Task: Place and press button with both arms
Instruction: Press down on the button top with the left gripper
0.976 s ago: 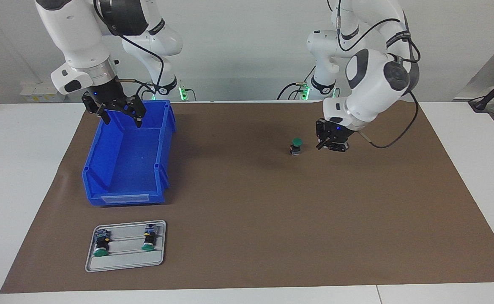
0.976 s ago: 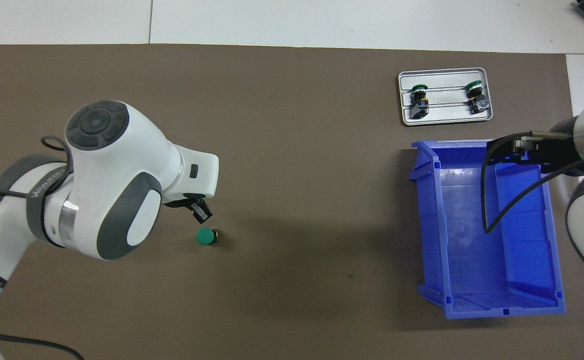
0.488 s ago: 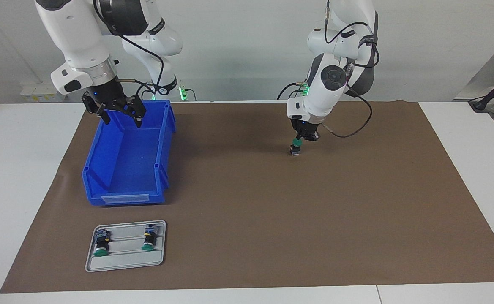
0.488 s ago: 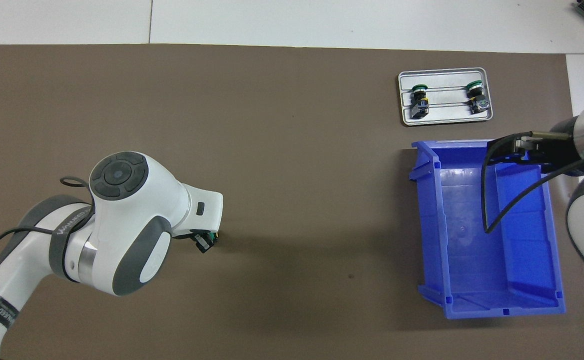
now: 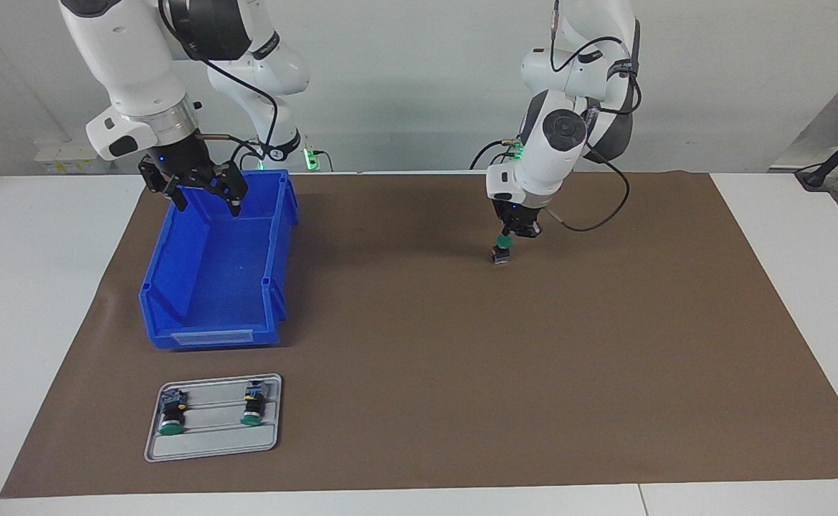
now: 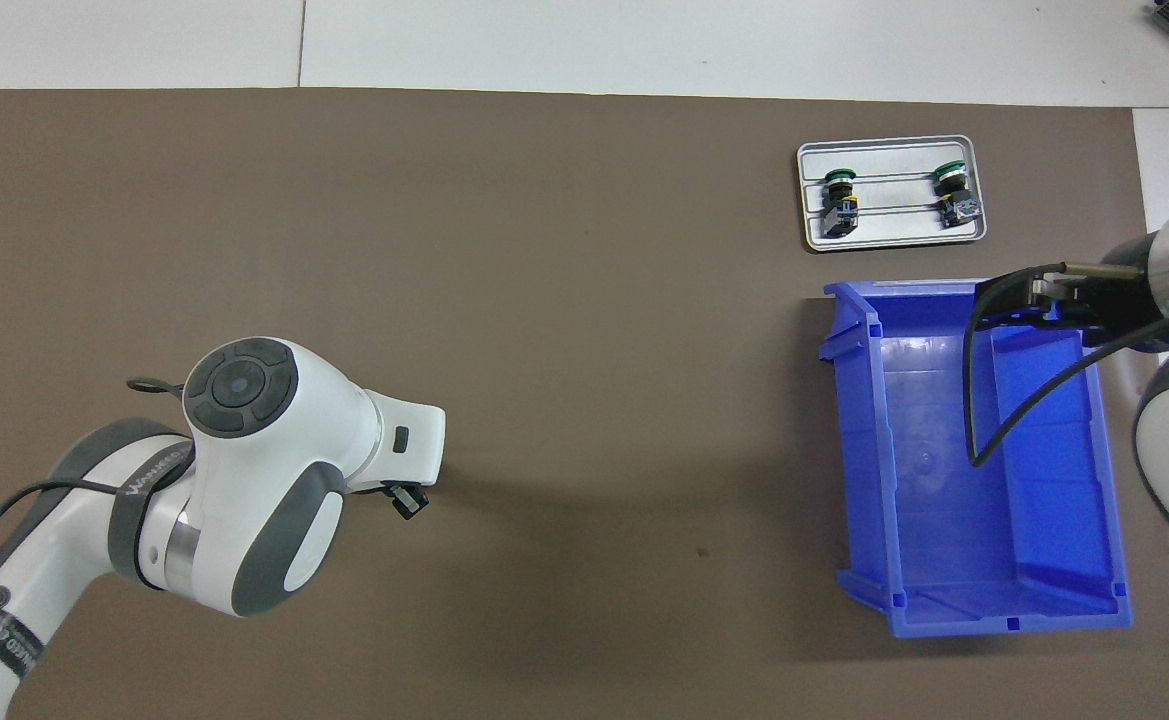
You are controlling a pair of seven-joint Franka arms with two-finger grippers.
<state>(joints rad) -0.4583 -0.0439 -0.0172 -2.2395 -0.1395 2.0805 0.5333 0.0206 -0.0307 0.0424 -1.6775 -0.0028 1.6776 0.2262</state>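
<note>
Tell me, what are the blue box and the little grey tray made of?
The blue box looks like shiny moulded plastic: light glints on its ribbed walls. The grey tray may be matte metal or plastic; its pale, dull, rounded rim doesn't settle it.

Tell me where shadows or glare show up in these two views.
Facing view: a soft shadow spreads on the mat around the button under the left gripper. Overhead view: that arm's shadow streaks the mat; pale glare marks the bin floor.
</note>
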